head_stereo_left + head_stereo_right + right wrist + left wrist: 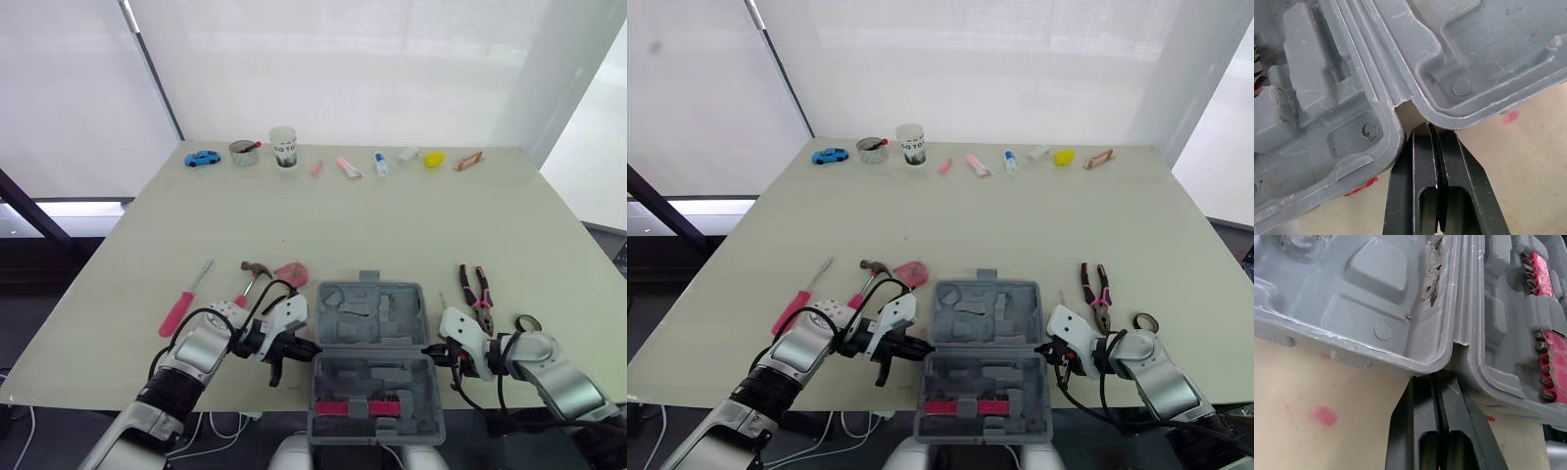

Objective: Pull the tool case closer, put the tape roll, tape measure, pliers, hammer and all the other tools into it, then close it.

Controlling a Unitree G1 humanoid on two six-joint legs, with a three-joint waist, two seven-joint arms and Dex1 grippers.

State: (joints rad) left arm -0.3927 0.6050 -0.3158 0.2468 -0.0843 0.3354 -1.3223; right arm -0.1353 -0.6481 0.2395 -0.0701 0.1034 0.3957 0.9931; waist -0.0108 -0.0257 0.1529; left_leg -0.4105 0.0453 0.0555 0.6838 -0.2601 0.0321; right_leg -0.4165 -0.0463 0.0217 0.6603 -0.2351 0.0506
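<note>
The grey tool case [370,338] lies open at the table's front edge, with red bit holders [358,407] in its near half. My left gripper [312,350] is shut, its tips pressed into the hinge notch [1454,350] on the case's left side. My right gripper [428,350] is shut too, its tips at the right hinge notch [1409,108]. Left of the case lie a pink-handled screwdriver [181,308], a hammer [253,274] and a pink tape measure [292,274]. To its right are the pliers [477,287] and a tape roll [527,323].
Along the table's far edge stands a row of small things: a blue toy car [203,158], a bowl [243,153], a cup [284,147], tubes and a yellow item [434,159]. The case's near half hangs over the front edge.
</note>
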